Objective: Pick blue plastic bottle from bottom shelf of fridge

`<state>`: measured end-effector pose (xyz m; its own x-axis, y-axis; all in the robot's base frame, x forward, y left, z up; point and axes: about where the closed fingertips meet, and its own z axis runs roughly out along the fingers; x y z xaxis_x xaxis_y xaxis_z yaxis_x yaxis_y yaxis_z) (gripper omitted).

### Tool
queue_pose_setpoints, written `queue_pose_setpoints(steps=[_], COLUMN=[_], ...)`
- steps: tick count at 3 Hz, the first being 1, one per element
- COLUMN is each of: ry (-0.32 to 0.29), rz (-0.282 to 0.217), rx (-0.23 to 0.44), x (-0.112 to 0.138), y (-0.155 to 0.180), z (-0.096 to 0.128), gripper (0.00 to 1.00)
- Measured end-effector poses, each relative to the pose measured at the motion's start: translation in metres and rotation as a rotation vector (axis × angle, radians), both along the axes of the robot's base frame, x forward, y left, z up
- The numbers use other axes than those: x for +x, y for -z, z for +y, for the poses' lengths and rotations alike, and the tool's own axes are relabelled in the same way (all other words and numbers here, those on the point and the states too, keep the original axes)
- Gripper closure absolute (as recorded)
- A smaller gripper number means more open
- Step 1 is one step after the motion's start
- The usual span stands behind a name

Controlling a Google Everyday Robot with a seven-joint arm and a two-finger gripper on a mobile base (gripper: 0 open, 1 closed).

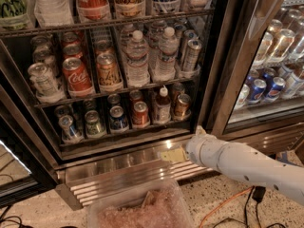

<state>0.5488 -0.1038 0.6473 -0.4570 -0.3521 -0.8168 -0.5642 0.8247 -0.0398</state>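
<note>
The fridge point(223, 70) stands open before me. On its bottom shelf point(123, 131), the blue plastic bottle point(163, 105) with a white cap stands upright between a red can point(140, 114) and a brown can point(181, 106). My gripper point(172, 155) is at the end of the white arm point(242, 163), low in front of the steel sill, below and a little right of the bottle. It holds nothing that I can see.
Several cans fill the left of the bottom shelf. Clear water bottles point(137, 58) and cola cans point(76, 75) stand on the rack above. A louvred steel grille point(118, 179) runs along the base. A clear plastic bin point(142, 208) sits on the floor in front. An orange cable point(223, 208) lies at right.
</note>
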Motion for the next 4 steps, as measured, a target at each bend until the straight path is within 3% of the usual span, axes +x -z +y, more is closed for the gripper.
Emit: queue_pose_setpoints(steps=[1,3,4], ry=[0.019,0.103,0.145], rz=[0.01,-0.116,-0.227], rx=[0.014,0.144,0.184], x=[-0.001,0.035,0.056], y=[0.01,0.037,0.041], z=[0.001,0.039,0.054], gripper=[0.0,0.0,0.0])
